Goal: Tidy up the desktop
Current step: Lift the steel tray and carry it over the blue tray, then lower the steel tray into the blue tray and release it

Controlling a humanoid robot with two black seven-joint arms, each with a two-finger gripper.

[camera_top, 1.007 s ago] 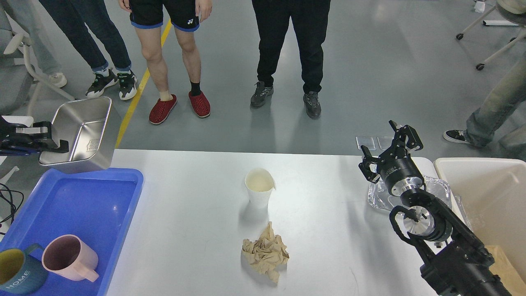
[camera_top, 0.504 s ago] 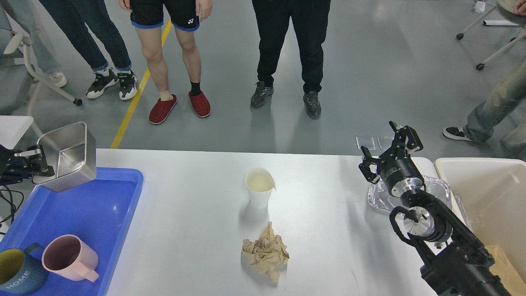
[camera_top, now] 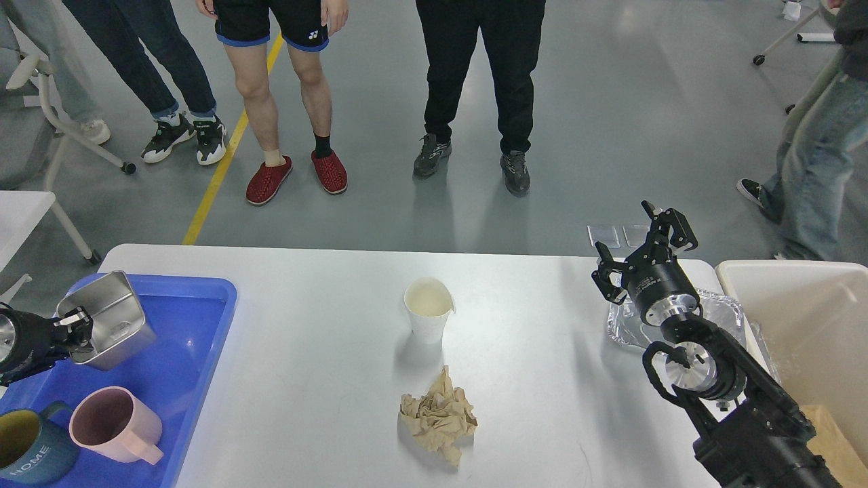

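The white desktop (camera_top: 325,379) fills the lower view. On it stand a white paper cup (camera_top: 428,311) at the centre and a crumpled beige paper napkin (camera_top: 438,416) in front of it. My left gripper (camera_top: 76,324) at the far left is shut on the rim of a steel rectangular container (camera_top: 108,320), held tilted low over the blue tray (camera_top: 196,325). My right gripper (camera_top: 644,252) is open and empty, raised above a foil tray (camera_top: 719,312) near the desktop's right end.
The blue tray holds a pink mug (camera_top: 112,423) and a dark teal mug (camera_top: 27,451). A cream bin (camera_top: 807,325) stands at the right. Several people stand beyond the far edge.
My left gripper has carried the steel container down and toward me, from above the tray's far corner to low over the tray. The right arm has not moved.
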